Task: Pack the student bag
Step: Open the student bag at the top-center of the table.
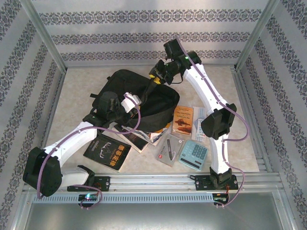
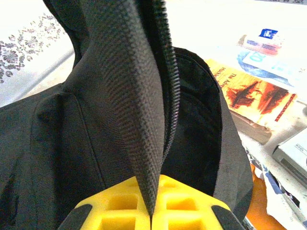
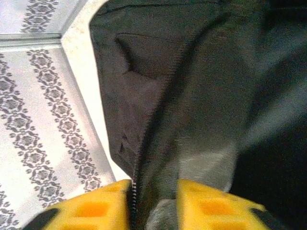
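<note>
Hands at both sides: your left hand (image 2: 151,213) is pressed together on the zipper flap of the student bag (image 1: 120,84), and the fabric stands up between its yellow fingers (image 2: 110,208). Your right hand (image 3: 153,211) is closing on the bag's zippered edge at the bag's 1 o'clock side. The bag lies mid-counter (image 1: 76,88). Brown book (image 1: 183,120) at its 4 o'clock, calculator (image 1: 194,154) at 5, black-covered book (image 1: 108,152) at 6.
</note>
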Robot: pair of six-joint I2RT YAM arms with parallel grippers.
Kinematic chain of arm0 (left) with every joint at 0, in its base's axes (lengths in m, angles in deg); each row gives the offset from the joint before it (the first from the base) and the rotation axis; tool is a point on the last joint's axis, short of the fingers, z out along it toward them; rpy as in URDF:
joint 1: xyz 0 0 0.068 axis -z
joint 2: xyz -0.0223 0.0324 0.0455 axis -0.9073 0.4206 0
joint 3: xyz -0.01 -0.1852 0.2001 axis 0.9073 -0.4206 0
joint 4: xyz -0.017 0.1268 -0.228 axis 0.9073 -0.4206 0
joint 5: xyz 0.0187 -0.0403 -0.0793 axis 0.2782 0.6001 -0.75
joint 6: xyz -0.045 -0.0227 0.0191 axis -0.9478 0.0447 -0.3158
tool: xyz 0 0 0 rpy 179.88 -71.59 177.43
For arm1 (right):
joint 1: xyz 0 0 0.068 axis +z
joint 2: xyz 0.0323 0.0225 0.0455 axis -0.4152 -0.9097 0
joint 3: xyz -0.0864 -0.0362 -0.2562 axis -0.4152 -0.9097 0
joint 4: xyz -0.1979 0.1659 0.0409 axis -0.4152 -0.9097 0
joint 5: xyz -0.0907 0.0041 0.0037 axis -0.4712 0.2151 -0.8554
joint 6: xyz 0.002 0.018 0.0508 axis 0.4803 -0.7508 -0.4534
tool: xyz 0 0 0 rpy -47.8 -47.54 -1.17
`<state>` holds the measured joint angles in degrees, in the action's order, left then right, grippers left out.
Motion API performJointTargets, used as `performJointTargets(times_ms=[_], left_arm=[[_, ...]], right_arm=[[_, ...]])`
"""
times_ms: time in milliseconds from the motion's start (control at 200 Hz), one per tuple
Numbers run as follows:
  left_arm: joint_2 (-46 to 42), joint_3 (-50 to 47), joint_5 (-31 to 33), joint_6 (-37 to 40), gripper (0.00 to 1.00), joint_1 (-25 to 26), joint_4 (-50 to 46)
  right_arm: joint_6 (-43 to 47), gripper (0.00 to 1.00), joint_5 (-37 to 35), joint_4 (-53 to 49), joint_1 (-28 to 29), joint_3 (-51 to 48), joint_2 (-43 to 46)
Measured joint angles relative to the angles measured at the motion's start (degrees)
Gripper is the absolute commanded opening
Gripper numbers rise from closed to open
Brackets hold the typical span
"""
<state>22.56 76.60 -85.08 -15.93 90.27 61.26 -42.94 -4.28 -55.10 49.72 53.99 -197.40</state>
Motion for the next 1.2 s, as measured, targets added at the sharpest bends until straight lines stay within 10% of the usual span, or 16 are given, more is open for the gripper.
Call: performJointTargets(times_ms=[125, 225, 465, 670, 969, 1204], left_arm=[[-0.13, 0.00, 0.15, -2.69, 0.49, 0.02, 0.13], [-1.60, 0.13, 0.35, -7.39, 0.66, 0.02, -0.24], [-3.06, 14.08, 0.59, -26.40, 0.63, 0.37, -10.51], [8.72, 38.36, 1.38, -38.16, 0.85, 2.62, -24.96], [22.95, 49.35, 4.20, -41.59, 0.84, 7.15, -39.82], [25.97, 53.77, 12.33, -41.53, 0.48, 8.15, -44.30]], right_arm=[[-0.28, 0.00, -0.57, -2.40, -0.50, 0.02, 0.00], [-0.44, 0.00, -1.20, -3.54, -1.07, 0.46, 0.00], [-0.90, 0.00, -1.42, -4.33, -1.40, 2.27, 0.00], [-1.77, 0.00, -1.42, -4.26, -0.81, 3.23, -0.09], [-3.76, 0.00, -1.38, -2.95, 0.57, 3.52, -0.76], [-4.50, 0.00, -1.22, -2.54, 0.59, 3.58, -0.76]])
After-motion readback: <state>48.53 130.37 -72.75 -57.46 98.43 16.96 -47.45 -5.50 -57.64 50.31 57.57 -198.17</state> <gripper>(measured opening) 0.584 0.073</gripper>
